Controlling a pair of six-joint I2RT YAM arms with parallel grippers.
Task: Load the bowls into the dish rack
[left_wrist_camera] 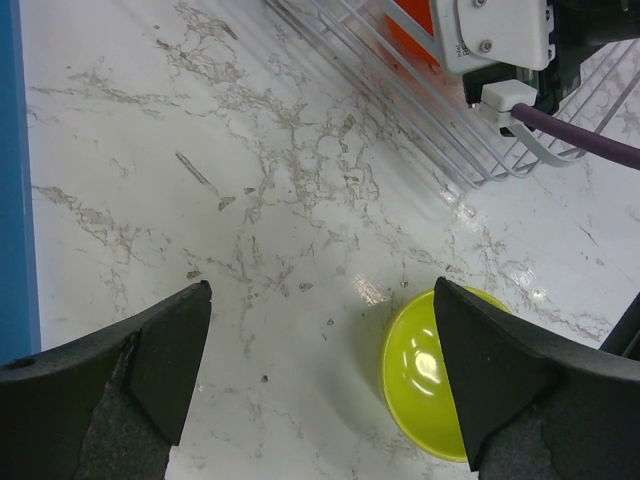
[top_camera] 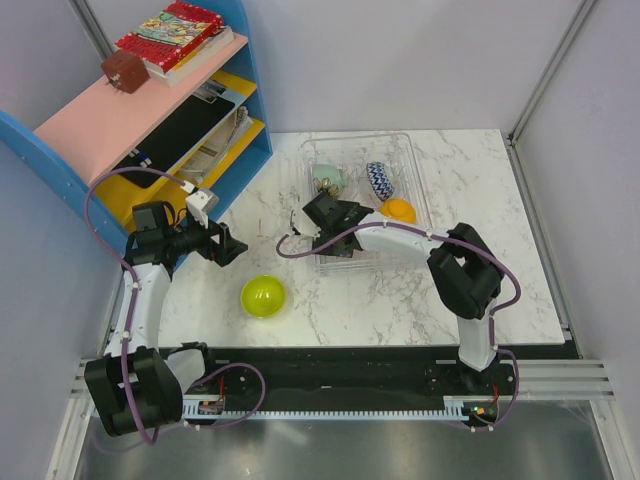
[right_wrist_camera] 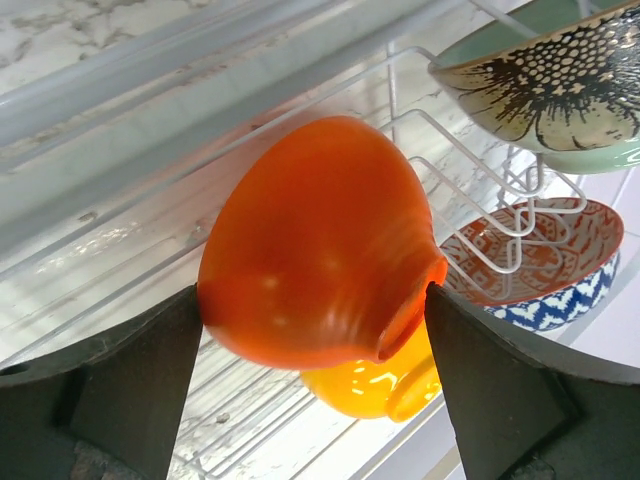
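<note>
**Right pincer [right_wrist_camera: 312, 305] spread wide about the red-orange bowl [right_wrist_camera: 310, 240] in the rack**

The fingers are seen set far apart on either side of the red-orange bowl, which lies tilted on the prongs inside the dish rack [top_camera: 360, 139]. No grip on it can be made out. Just beneath it the orange-yellow bowl [right_wrist_camera: 370, 385] is lodged, and the pale green bowl [right_wrist_camera: 540, 90] and the blue-and-white bowl [right_wrist_camera: 555, 275] are propped farther along.

The step in hand is judged to be the clearing of the rack. The fingers are best drawn straight back and up, held spread, so that no rim or prong is caught and the tilted bowl is not tipped.

The yellow-green bowl [top_camera: 264, 296] is found on the table [top_camera: 500, 280], outside the rack and near the left pincer [left_wrist_camera: 320, 300], which is wide open and empty. The marble-patterned surface looks smooth and glossy, so a bowl nudged sideways may well slide. Room is tight on the left, where the blue-and-pink shelf unit [top_camera: 120, 120] stands close.
</note>
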